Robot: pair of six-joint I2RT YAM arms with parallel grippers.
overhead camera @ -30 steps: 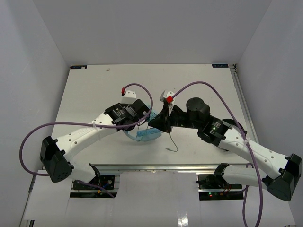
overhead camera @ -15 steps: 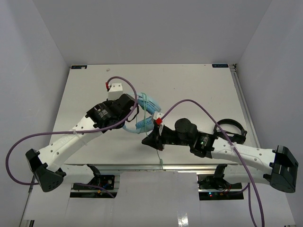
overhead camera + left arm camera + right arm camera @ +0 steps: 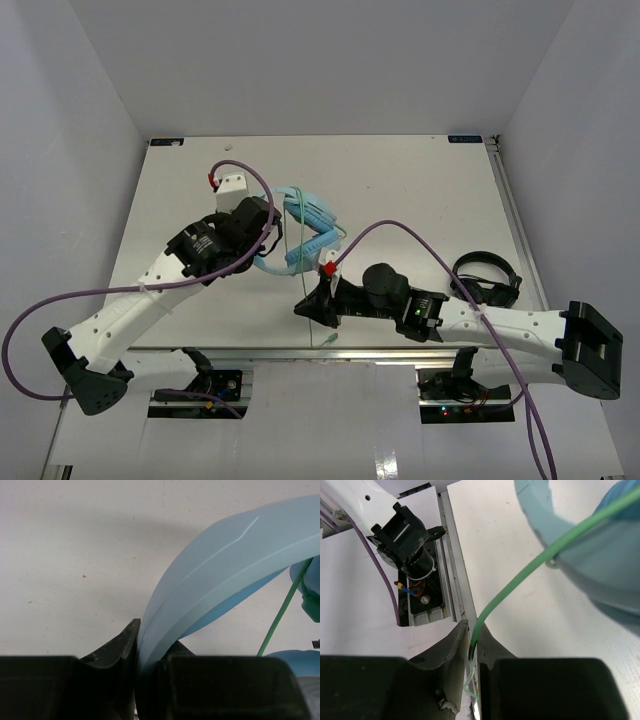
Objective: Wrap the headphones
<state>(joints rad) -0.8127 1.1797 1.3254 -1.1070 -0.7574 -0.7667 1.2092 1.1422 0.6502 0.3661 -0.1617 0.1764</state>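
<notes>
Black headphones (image 3: 503,291) lie on the white table (image 3: 400,170), near its right edge.

Bright, even light from above; soft shadows lie on the white tabletop (image 3: 420,170); wrist-view foregrounds look slightly blurred.

- Left gripper (image 3: 150,642): two black fingers (image 3: 122,642) rise from the lower edge, pressed against either side of the headband.
- Headband (image 3: 225,565) of the light blue headphones (image 3: 170,615): a wide, smooth arc leaving the jaws and sweeping up to the right edge.
- Cable (image 3: 282,612): a thin green line running diagonally under the arc at right, its ends hidden.
- Earcup (image 3: 295,661): a pale blue rounded part at lower right, only partly in view.
- Table (image 3: 75,555): a white surface with a soft shadow below the arc.
</notes>
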